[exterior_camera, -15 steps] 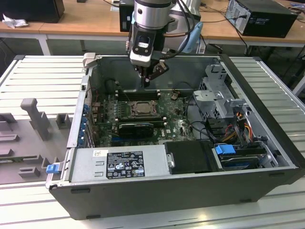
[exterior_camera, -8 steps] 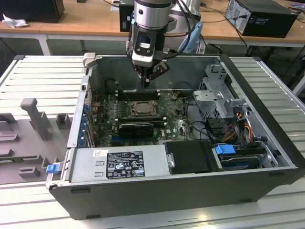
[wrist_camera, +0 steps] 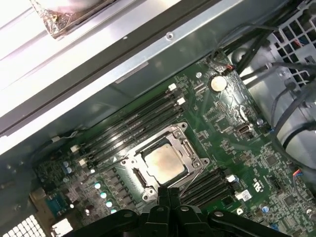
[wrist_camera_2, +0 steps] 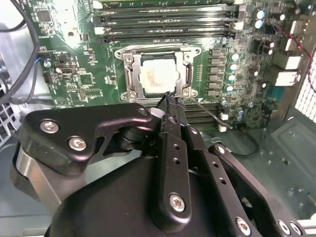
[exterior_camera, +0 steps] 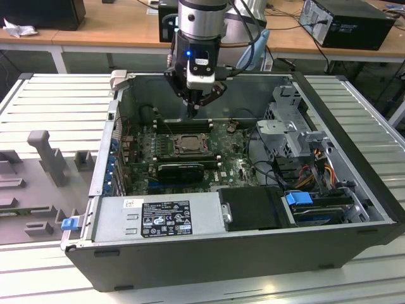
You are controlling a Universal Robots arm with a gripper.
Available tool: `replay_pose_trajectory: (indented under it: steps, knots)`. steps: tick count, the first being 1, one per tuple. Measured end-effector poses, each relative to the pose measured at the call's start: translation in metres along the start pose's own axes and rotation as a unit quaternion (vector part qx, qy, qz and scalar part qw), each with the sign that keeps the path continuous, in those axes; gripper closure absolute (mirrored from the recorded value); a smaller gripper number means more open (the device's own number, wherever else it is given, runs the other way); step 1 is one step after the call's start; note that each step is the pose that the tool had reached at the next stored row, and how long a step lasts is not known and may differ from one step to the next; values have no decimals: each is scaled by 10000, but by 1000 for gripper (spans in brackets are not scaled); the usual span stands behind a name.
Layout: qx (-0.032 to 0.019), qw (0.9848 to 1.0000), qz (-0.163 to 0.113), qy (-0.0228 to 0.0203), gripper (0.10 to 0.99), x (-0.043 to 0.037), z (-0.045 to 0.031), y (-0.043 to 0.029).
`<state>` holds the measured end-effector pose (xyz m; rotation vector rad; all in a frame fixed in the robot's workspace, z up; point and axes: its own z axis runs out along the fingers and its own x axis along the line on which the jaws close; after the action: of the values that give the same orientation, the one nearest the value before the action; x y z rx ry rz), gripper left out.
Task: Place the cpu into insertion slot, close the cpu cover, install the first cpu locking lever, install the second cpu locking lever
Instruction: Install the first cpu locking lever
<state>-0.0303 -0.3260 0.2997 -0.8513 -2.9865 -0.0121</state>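
Gripper [wrist_camera_2: 170, 100]: closest to the lens in both wrist views. Its two dark fingers are pressed together into one narrow tip, with nothing between them.
Gripper position: hanging over the near edge of the socket [wrist_camera_2: 158, 48]. In the exterior view it points straight down inside the open computer case [exterior_camera: 221, 259], clear above the circuit board [wrist_camera_2: 74, 74]. The tip touches nothing.
Chip [wrist_camera_2: 158, 74]: lying flat in the socket with its pale metal top facing up, square to the frame.
Cover plate [wrist_camera_2: 185, 69]: down over the chip. Its silvery frame sits around the chip's edges and the chip shows through the cut-out.
Lever [wrist_camera_2: 212, 116]: a thin wire rod runs out at a slant from the socket corner beside the fingertip, across the nearby memory slots [wrist_camera_2: 207, 111]. It looks unhooked rather than tucked along the frame.
Other lever: I cannot make it out for certain on the far side of the socket.
Done so far: the chip appears seated and the cover appears closed, so I judge the first two steps complete.
Left to do: at least the slanting lever seems unlatched. Lever work is the likely stage, roughly halfway through.
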Motion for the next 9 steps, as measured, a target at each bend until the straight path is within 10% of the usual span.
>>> replay_pose_trajectory:
  steps: [9]
  knots:
    - [20,9980,-629,-6,980,4,6,-7]
